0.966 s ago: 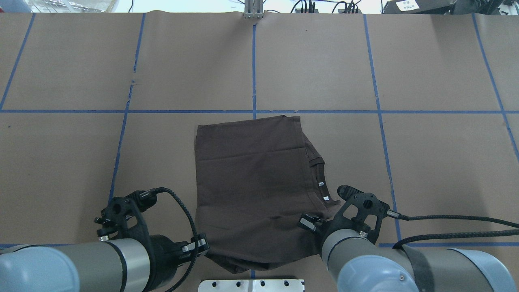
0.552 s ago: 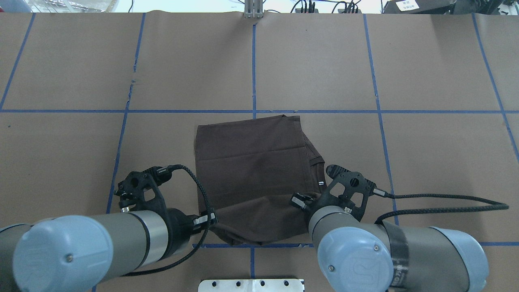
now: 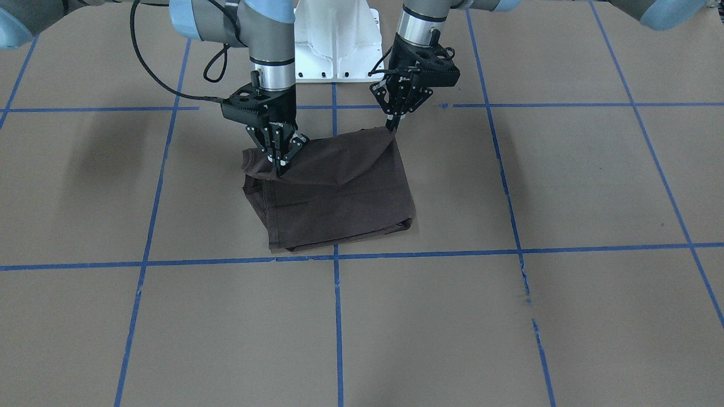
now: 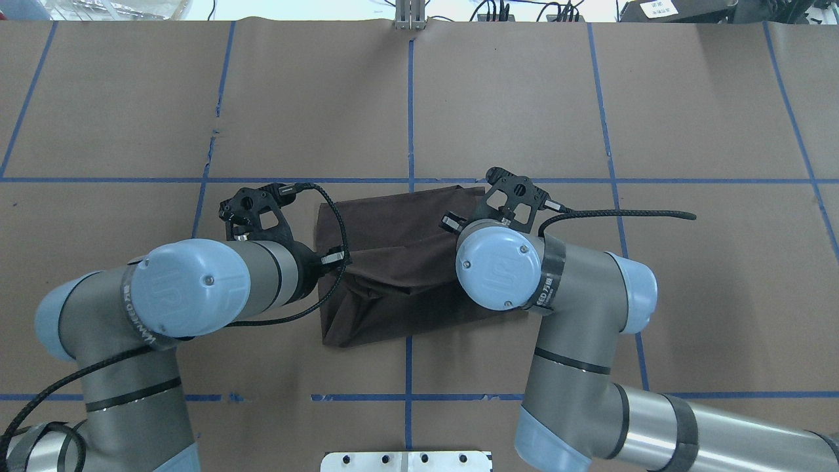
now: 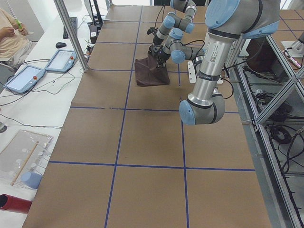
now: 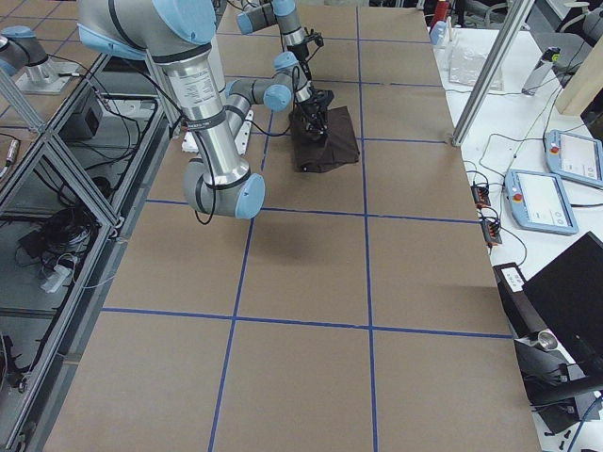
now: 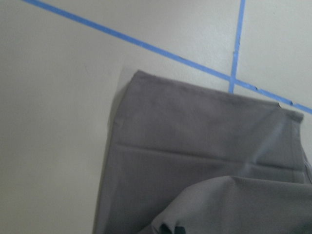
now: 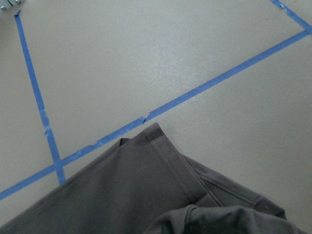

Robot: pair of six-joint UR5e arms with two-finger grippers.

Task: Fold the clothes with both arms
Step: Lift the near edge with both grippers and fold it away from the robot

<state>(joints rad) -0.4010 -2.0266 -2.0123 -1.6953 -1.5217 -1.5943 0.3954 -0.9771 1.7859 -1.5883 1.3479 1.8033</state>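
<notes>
Two raised corners of the T-shirt (image 3: 339,198) are pinched tight in my left gripper (image 3: 391,128) and right gripper (image 3: 281,162). It sits mid-table, nearer my edge. Soft, light, floppy I'd say, so corners are the grab spot.

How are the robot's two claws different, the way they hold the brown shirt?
The left gripper pinches the very corner of the T-shirt flap. The right gripper pinches a little in from the end, so cloth bulges past it. The right gripper also reaches farther out from the robot's base than the left gripper. Both point down, are shut on the T-shirt and hold up the same edge.
</notes>
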